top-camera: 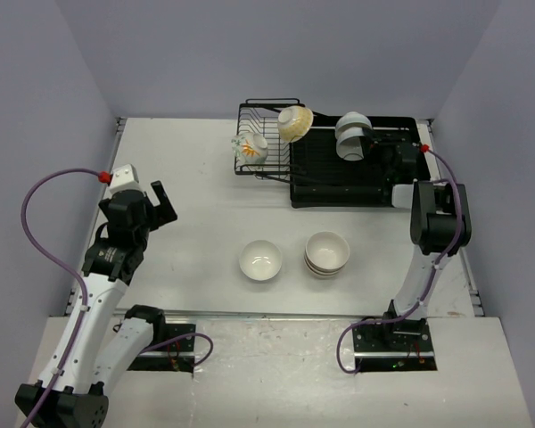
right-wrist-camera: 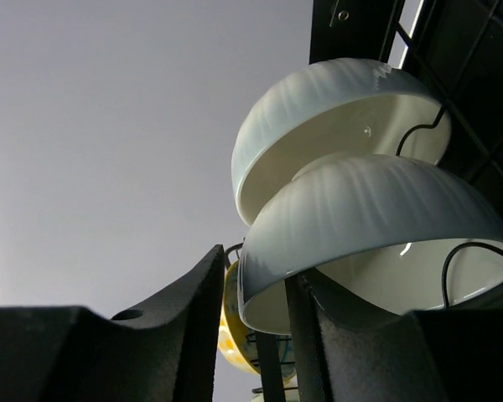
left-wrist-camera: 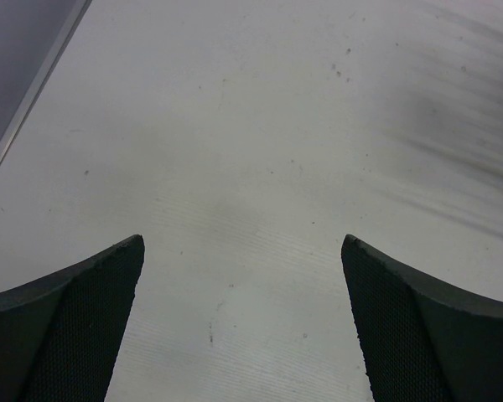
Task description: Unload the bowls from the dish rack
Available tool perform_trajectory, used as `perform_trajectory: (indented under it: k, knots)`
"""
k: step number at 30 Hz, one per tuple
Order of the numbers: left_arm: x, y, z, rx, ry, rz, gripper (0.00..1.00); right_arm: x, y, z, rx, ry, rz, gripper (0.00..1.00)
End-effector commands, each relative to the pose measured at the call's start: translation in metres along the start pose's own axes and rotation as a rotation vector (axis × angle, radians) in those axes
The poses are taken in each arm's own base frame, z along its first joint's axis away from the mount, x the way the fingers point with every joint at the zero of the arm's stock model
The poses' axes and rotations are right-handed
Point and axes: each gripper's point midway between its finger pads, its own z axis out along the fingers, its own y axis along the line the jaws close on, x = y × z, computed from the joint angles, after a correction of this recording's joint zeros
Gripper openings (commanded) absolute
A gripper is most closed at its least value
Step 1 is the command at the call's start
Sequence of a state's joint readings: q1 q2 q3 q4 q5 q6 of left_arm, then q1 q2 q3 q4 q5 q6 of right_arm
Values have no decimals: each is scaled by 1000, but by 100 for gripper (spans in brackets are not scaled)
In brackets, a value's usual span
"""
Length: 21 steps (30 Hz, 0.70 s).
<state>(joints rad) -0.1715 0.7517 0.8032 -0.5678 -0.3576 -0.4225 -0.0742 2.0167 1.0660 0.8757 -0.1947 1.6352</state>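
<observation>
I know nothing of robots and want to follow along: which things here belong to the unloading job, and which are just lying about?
Job: dish rack; in it a flower bowl, yellow bowl, two white bowls, one's rim between the right fingers; already out: single white bowl, tan stack.
Just there: table, purple cables.

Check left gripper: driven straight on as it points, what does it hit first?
Likely the table. The left gripper, open, points down at bare tabletop, and its wrist view shows nothing else ahead. How far off the surface is remains unclear.
</observation>
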Motion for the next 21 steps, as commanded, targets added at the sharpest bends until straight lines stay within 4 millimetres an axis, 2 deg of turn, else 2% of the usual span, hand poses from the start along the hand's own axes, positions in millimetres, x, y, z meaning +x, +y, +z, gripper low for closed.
perform_trajectory:
  k: [1,8,11,15,18,19,21]
  knots:
    - [-8,-5,1,28,-31,13,100,-4,27,8,-106,-24,-8,35]
    - [-9,-8,1,44,-30,18,100,-1,22,11,-118,-16,68,27]
    - [-9,-8,1,45,-28,19,100,4,23,10,-133,-5,87,15]
    - [-8,-7,1,43,-29,18,100,9,27,3,-162,-1,124,6]
    - [-9,-8,1,46,-31,17,100,10,27,-6,-181,-2,168,5]
    - [-8,-8,1,46,-28,20,100,9,34,-10,-210,-8,176,4]
    - [-9,-8,1,50,-31,18,100,9,34,-17,-228,-13,203,0]
